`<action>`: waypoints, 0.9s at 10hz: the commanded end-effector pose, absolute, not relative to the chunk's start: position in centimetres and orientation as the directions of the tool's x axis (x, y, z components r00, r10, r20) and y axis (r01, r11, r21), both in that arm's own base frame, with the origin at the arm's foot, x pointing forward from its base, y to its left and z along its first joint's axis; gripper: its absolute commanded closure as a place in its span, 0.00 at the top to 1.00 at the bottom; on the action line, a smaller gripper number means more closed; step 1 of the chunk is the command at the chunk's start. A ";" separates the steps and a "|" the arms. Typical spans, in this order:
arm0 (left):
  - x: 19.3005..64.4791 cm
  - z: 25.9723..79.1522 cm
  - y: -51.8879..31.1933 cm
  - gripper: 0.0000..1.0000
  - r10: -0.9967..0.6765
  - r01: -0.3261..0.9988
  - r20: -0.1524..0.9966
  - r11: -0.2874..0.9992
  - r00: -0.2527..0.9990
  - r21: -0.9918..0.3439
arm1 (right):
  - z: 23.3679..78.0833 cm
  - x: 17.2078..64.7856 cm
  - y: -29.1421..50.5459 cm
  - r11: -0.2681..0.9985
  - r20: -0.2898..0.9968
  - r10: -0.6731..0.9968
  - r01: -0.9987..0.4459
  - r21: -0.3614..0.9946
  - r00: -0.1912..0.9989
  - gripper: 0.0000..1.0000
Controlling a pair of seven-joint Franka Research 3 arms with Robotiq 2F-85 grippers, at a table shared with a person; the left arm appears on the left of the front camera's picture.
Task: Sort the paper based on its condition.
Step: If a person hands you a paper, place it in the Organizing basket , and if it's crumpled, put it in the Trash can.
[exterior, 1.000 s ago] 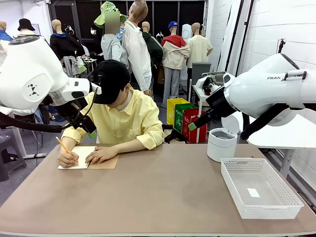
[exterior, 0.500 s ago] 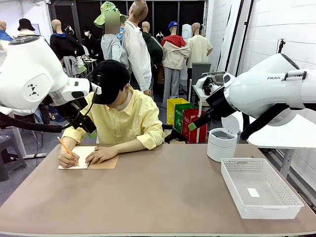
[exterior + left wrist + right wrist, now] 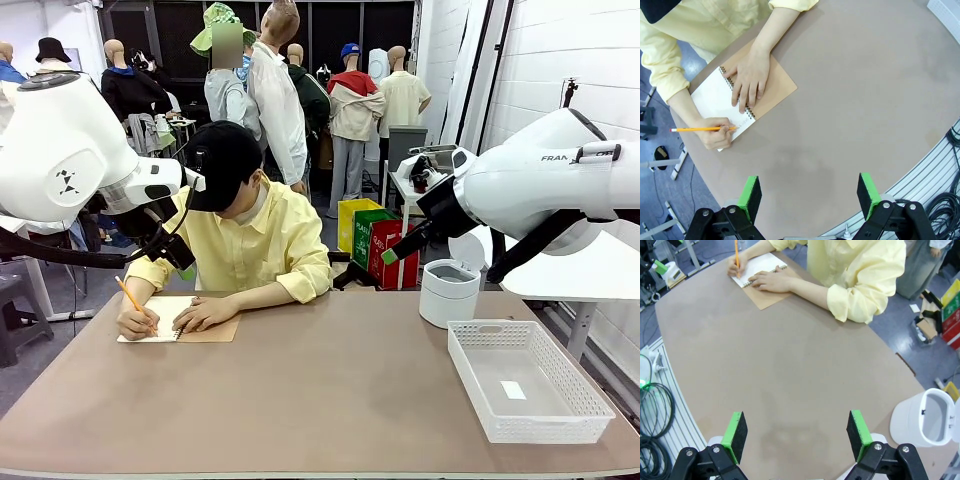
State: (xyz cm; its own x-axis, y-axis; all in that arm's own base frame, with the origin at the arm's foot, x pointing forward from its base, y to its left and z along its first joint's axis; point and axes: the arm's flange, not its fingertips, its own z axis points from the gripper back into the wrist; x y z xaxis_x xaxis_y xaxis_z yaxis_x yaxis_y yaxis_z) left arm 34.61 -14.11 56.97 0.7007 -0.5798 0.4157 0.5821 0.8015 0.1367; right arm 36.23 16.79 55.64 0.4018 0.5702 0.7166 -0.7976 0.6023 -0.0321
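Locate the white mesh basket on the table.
In the front view, the white mesh basket sits at the right side of the table, just nearer the robot than the round white bin.

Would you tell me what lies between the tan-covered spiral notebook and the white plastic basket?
Front view: bare brown tabletop between the tan-covered spiral notebook and white plastic basket.

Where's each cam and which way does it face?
Front: between the arms, facing across the table at the person; left arm and right arm frame it.
Left wrist: above the table, looking down on the notebook and the person's hand; open left gripper at bottom.
Right wrist: above the table, angled down toward the person; open right gripper at bottom, bin at right.
Shared: all show the person writing in the notebook.
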 end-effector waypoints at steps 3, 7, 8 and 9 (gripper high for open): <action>34.6 57.0 -14.0 1.00 -0.580 0.582 0.416 0.801 0.700 0.139 | 55.7 36.3 16.8 0.600 0.711 0.576 -0.799 -0.032 0.403 1.00; 34.6 57.0 -14.0 1.00 -0.580 0.582 0.416 0.801 0.700 0.139 | 55.7 36.3 16.8 0.600 0.711 0.576 -0.799 -0.032 0.403 1.00; 34.6 57.0 -14.0 1.00 -0.580 0.582 0.416 0.801 0.700 0.139 | 55.7 36.3 16.8 0.600 0.711 0.576 -0.799 -0.032 0.403 1.00; 34.6 57.0 -14.0 1.00 -0.580 0.582 0.416 0.801 0.700 0.139 | 55.7 36.3 16.8 0.600 0.711 0.576 -0.799 -0.032 0.403 1.00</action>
State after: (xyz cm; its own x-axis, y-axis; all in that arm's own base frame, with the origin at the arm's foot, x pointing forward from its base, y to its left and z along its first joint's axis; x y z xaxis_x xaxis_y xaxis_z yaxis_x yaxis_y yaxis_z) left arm 34.61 -14.11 56.97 0.7007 -0.5798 0.4157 0.5821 0.8015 0.1367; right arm 36.23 16.79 55.64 0.4018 0.5702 0.7166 -0.7976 0.6023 -0.0321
